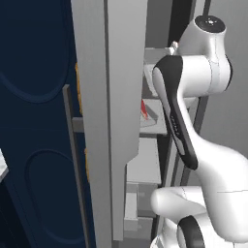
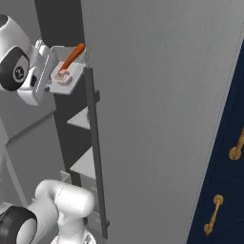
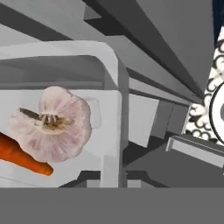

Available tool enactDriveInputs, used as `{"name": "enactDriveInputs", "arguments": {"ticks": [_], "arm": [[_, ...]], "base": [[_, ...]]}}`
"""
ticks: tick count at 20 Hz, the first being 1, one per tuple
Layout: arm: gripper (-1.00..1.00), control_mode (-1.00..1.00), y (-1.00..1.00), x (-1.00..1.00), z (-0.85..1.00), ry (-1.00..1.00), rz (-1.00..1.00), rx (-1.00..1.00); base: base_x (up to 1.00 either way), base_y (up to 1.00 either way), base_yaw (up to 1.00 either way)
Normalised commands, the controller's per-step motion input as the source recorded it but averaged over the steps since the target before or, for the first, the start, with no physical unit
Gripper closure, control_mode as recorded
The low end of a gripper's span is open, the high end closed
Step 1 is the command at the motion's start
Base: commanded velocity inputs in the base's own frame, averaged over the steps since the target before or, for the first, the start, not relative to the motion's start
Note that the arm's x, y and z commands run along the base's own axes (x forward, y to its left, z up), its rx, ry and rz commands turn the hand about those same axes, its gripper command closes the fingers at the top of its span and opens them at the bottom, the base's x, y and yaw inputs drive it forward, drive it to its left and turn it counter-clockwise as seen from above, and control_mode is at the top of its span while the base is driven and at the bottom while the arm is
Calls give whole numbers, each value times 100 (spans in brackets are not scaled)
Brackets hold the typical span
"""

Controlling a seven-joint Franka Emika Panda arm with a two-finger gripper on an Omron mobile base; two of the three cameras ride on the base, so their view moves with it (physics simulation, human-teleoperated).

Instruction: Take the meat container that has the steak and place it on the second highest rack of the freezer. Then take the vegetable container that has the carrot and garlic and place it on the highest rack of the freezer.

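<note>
vegetable container (image 2: 64, 71) with carrot (image 2: 72, 56); hand view adds garlic (image 3: 54, 123).

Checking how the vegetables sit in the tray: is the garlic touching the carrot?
Touching. In the hand view the garlic lies against the carrot inside the vegetable container, its lower edge overlapping the carrot with no gap.

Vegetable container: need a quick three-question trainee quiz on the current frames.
1. True or false: the vegetable container holds a carrot and a garlic bulb.
2. The freezer door is: A) open, B) shut, C) missing.
3. Fill in: in the left base view, the steak lies in the meat container on a freezer ____.

Key: 1 true; 2 A; 3 rack.
</note>
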Motion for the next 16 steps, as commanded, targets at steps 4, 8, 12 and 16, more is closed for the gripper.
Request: {"name": "enactDriveInputs", "arguments": {"ticks": [4, 8, 12, 16], "arm": [[100, -100, -25, 70, 0, 0, 0, 0], [100, -100, -6, 78, 0, 0, 0, 0], [100, -100, 0, 76, 0, 0, 0, 0], [100, -100, 0, 70, 0, 0, 0, 0]], "base": [[0, 0, 0], [0, 0, 0], [0, 0, 0], [0, 0, 0]]}}
